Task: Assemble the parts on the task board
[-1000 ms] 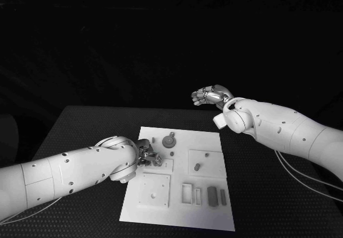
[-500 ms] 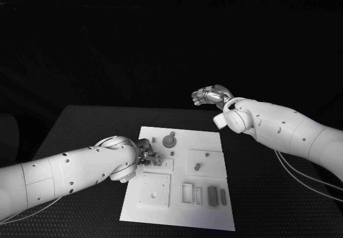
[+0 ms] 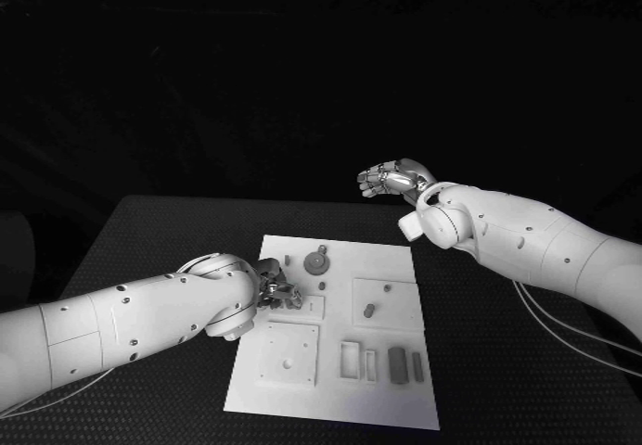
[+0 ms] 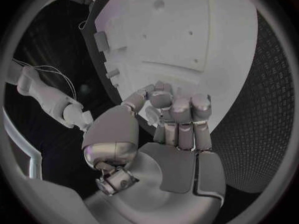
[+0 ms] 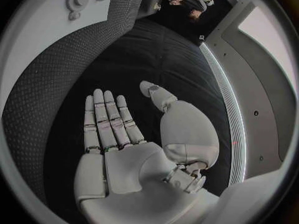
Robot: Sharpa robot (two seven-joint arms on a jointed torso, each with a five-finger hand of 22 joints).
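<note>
White task board (image 3: 335,389) lies mid-table. My left hand (image 3: 277,286) hangs over its left edge, fingers curled round a small part (image 4: 154,115), I think. My right hand (image 5: 127,139) hovers apart, fingers spread and empty. A loose pinch could drop it.

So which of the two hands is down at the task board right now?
The left hand, at the task board's left edge; the right hand is raised beyond the table's far side.
</note>
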